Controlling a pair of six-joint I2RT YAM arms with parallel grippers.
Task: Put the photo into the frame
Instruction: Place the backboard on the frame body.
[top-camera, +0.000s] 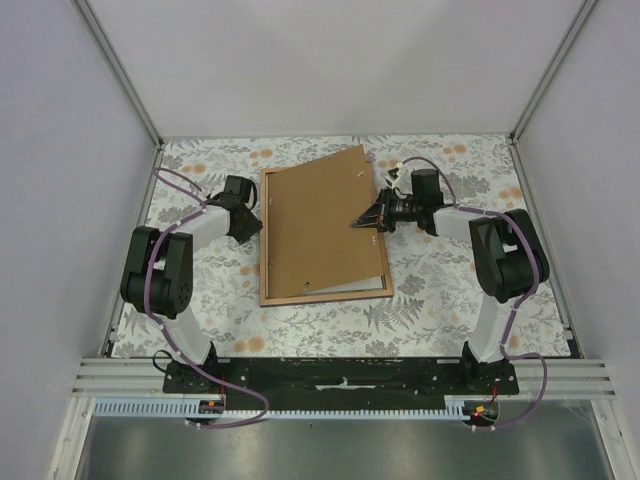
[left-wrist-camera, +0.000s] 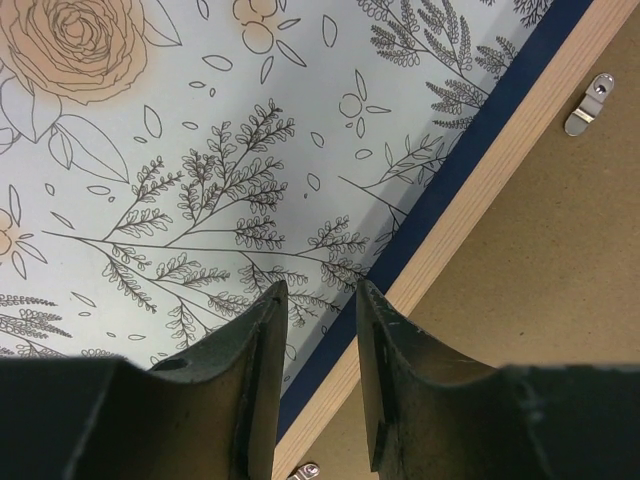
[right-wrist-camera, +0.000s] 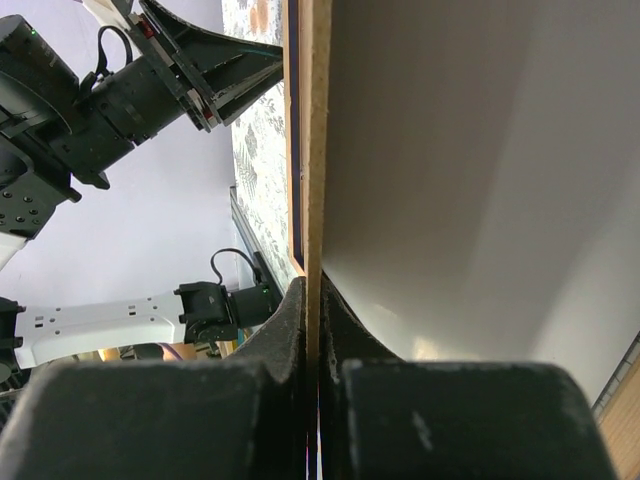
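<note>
The frame (top-camera: 325, 293) lies flat on the table, light wood face up. In the left wrist view its wood rim (left-wrist-camera: 470, 190) has a dark blue outer edge. The brown backing board (top-camera: 320, 220) lies skewed over it, its far corner past the frame's top. My right gripper (top-camera: 362, 222) is shut on the board's right edge (right-wrist-camera: 318, 150). A pale whitish surface (right-wrist-camera: 460, 180) lies against the board there; I cannot tell if it is the photo's back. The photo's printed side is hidden. My left gripper (top-camera: 252, 222) is open and empty, its fingers (left-wrist-camera: 262, 370) over the frame's left rim.
A floral tablecloth (top-camera: 440, 290) covers the table. A small metal clip (left-wrist-camera: 590, 100) sits on the brown surface inside the frame's rim. Pale walls close the left, right and far sides. The left arm (right-wrist-camera: 110, 90) shows in the right wrist view.
</note>
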